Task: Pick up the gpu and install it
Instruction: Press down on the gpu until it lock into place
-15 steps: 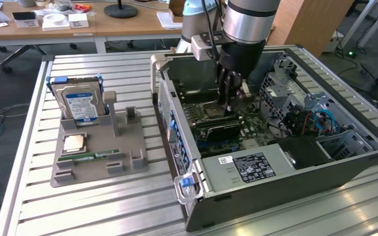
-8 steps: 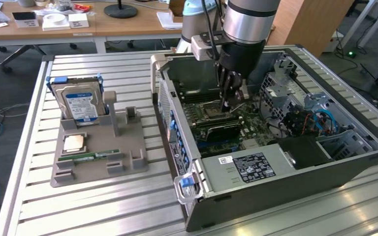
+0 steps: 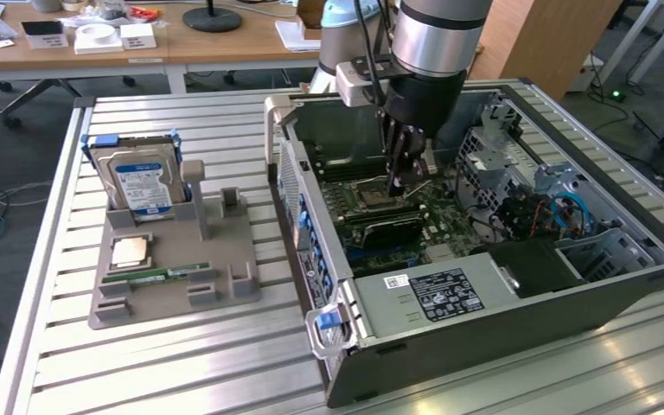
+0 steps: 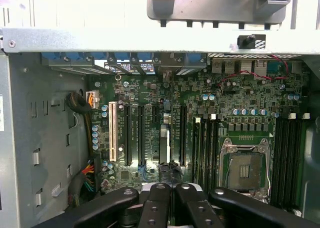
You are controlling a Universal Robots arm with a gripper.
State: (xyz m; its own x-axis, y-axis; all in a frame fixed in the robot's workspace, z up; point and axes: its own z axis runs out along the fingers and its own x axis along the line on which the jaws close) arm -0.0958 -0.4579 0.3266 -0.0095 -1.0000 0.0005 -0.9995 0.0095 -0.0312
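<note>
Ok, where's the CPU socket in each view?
Exterior view: CPU socket on the motherboard inside the open case, right at the gripper's tips.
Wrist view: silver-framed square between two banks of black memory slots.
Shared landmark: the gripper, shut, close beside the socket.

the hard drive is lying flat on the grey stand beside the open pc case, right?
Not quite. The hard drive is on the grey stand beside the open pc case, but it stands upright on its edge in a slot, not lying flat. The exterior view shows this.
</note>
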